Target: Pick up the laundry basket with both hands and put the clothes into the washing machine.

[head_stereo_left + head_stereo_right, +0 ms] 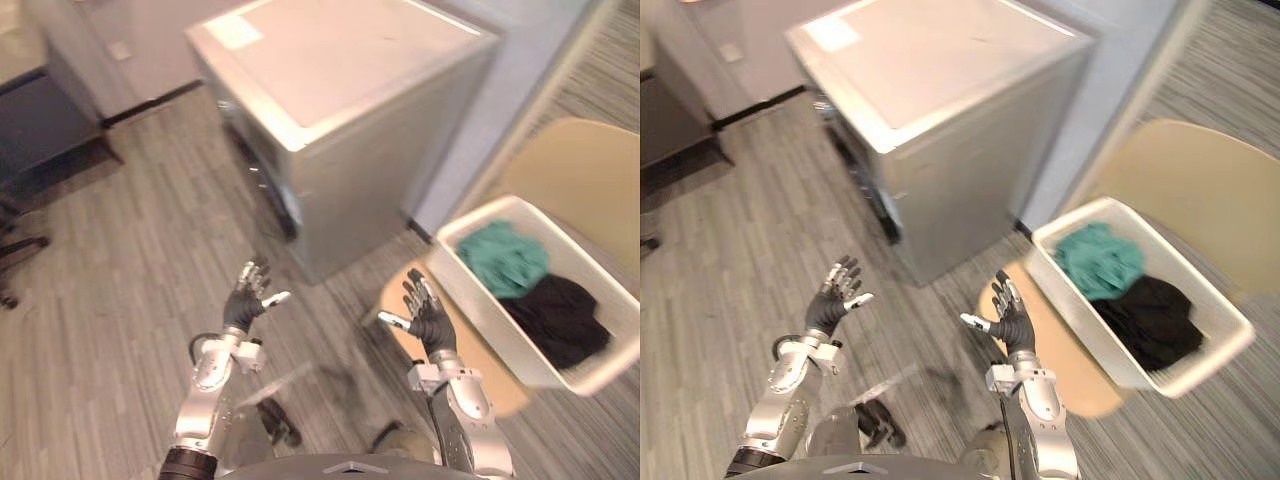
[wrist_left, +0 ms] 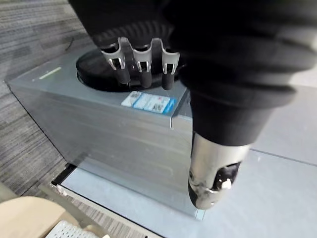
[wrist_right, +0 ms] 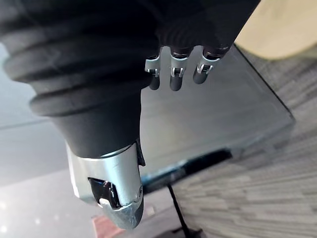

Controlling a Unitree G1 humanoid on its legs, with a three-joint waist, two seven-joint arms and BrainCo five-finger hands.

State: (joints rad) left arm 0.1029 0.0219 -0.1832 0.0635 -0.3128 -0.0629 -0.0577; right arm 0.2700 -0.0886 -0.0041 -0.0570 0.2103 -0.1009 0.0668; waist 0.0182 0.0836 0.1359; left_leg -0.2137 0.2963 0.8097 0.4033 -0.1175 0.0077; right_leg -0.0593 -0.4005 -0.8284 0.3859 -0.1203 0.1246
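The boxy, brushed-metal washing machine (image 1: 340, 90) stands far centre on grey wood-grain flooring (image 1: 120, 290); to its right, the white rectangular plastic laundry basket (image 1: 490, 315) rests on a smooth tan rounded surface (image 1: 585, 170), holding a crumpled teal garment (image 1: 505, 258) and a black one (image 1: 558, 315); the left hand (image 1: 246, 298) and right hand (image 1: 428, 318) are raised near, fingers spread, empty, the right just beside the basket.

Brushed-metal washing machine (image 1: 340, 110), white plastic basket (image 1: 470, 290) of soft cloth (image 1: 505, 258), wood-grain floor (image 1: 120, 280).
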